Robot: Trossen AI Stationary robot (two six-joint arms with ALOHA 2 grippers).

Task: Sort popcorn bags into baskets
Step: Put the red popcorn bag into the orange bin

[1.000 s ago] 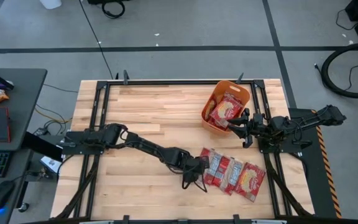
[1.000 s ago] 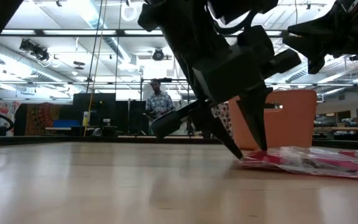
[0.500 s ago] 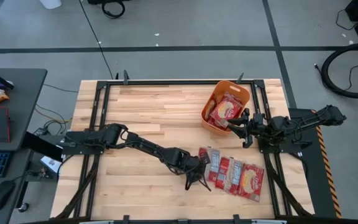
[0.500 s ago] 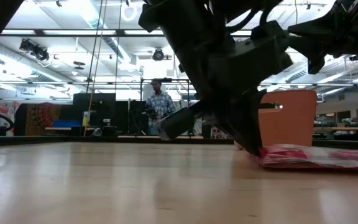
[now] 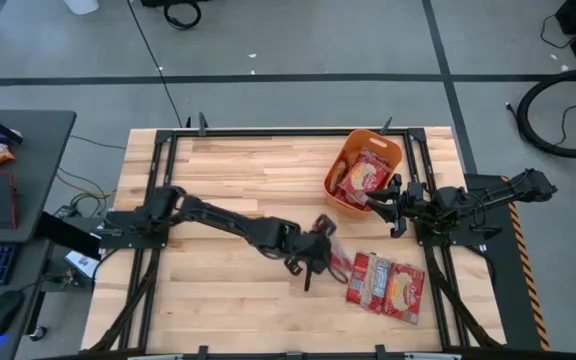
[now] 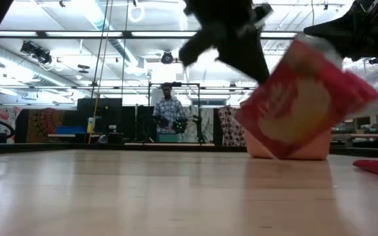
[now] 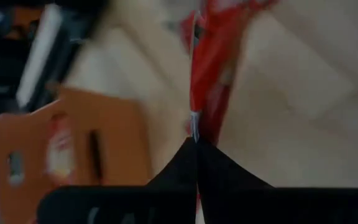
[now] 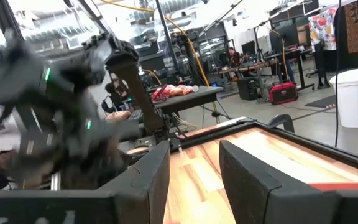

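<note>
My left gripper (image 5: 316, 248) is shut on one red popcorn bag (image 5: 327, 233) with a cream-yellow round graphic (image 6: 304, 98), lifted above the table's middle right. Two more red bags (image 5: 368, 278) (image 5: 404, 290) lie flat on the wood near the front right. The orange basket (image 5: 385, 147) stands at the far right with several bags lying in it. My right gripper (image 5: 389, 203) is open and empty, hovering just right of the basket. My left gripper pinches the bag's edge (image 7: 196, 121) between its two shut fingers. In the left wrist view the bag shows edge-on, running away from the fingertips. In the low view the bag (image 6: 304, 98) hangs tilted below the gripper, clear of the table.
The basket (image 6: 287, 149) stands behind the lifted bag in the low view. A bag's end (image 6: 377, 168) lies on the table at the right. A black metal frame (image 5: 158, 150) borders the table. A person (image 6: 169, 111) stands far behind the table.
My left gripper has taken hold of the leftmost of the three bags in the row. It has risen and gone a little toward the table's far edge. That bag is now lifted clear and tilted; the other two stay flat on the table.
</note>
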